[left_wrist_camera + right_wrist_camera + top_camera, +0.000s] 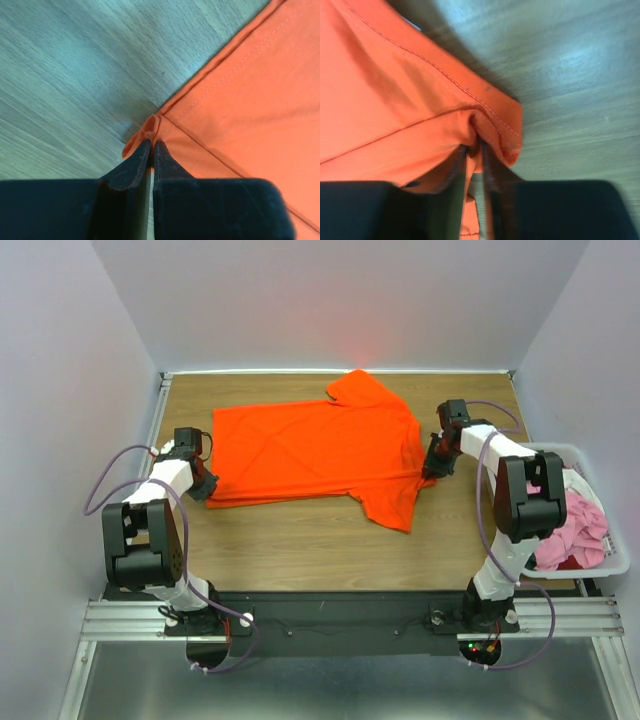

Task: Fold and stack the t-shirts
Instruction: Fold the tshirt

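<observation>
A bright orange t-shirt (310, 450) lies flat across the wooden table, folded lengthwise, one sleeve pointing to the back and one to the front right. My left gripper (203, 481) is at the shirt's near left corner. In the left wrist view this gripper (152, 142) is shut on the hemmed corner of the orange t-shirt (250, 100). My right gripper (432, 471) is at the shirt's right edge. In the right wrist view its jaws (475, 148) stand slightly apart, with a bunched fold of the orange t-shirt (395, 100) loose between the tips.
A white plastic bin (606, 568) stands at the table's right edge beside the right arm, holding pink cloth (580, 530) and other garments. Bare wood (300, 540) runs between the shirt and the arm bases. Walls close in the back and both sides.
</observation>
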Available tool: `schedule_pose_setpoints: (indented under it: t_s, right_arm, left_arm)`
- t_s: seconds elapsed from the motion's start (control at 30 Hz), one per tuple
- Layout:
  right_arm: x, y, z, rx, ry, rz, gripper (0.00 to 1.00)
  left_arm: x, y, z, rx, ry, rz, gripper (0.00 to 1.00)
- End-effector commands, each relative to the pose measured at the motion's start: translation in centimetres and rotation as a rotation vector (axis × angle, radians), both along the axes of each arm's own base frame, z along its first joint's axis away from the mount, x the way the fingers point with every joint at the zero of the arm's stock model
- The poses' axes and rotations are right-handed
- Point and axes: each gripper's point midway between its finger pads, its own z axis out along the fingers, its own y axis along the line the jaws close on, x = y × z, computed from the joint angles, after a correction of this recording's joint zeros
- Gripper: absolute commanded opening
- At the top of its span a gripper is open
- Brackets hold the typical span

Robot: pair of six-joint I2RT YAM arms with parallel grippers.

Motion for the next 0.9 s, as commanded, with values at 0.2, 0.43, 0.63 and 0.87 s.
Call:
schedule_pose_setpoints:
  t_s: [0.2, 0.43, 0.63, 0.87]
  right_arm:
    - [1.9, 0.0, 7.2, -0.024, -0.212, 0.062, 0.58]
    - [-3.7, 3.4, 7.4, 0.138, -0.177, 0.117, 0.59]
    - [-9.4, 5.5, 4.5, 0.217, -0.074, 0.120, 0.59]
    - [-12.6, 7.2, 2.0, 0.234, 0.010, 0.140, 0.59]
  left_arm:
    - [0.5, 0.7, 4.0, 0.037, -0.108, -0.013, 0.60]
    - [-0.5, 0.7, 7.9, 0.067, -0.207, -0.050, 0.77]
    - [-2.1, -0.9, 7.3, 0.009, -0.224, -0.094, 0.76]
    - [-2.6, -2.0, 5.1, -0.033, -0.192, -0.108, 0.67]
